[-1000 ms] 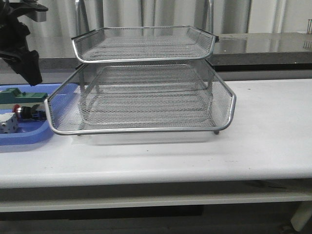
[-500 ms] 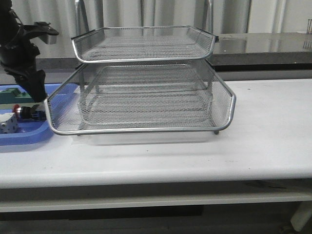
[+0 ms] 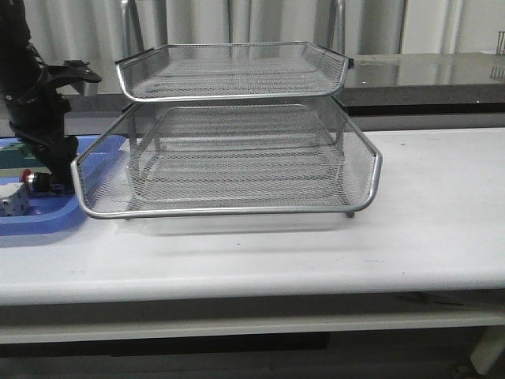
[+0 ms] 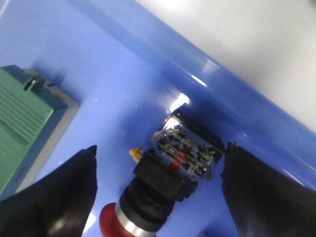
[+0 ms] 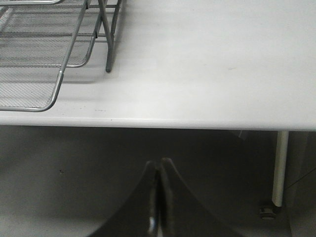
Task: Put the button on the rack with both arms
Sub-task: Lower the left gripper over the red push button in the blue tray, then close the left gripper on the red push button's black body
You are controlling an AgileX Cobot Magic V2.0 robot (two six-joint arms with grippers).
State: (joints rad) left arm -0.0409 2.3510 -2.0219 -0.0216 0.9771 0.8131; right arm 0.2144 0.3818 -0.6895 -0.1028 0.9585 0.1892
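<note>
Open table [image 3: 442, 197] right of rack [image 3: 229, 150]

Silver wire-mesh metal rack [image 3: 237, 158] – glossy blue plastic tray [image 4: 148, 64]

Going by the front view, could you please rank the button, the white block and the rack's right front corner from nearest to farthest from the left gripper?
1. Button, just beside the left gripper, in the blue tray.
2. White block, farther left in that tray.
3. Rack's right front corner, far right.

Looks like a lab or test workshop: plain white table [image 3: 426, 205] on metal legs, pale curtain [image 3: 260, 24] across the top of the frame, dark counter [image 3: 426, 75] at upper right, blue parts tray [image 3: 47, 221] at far left.
</note>
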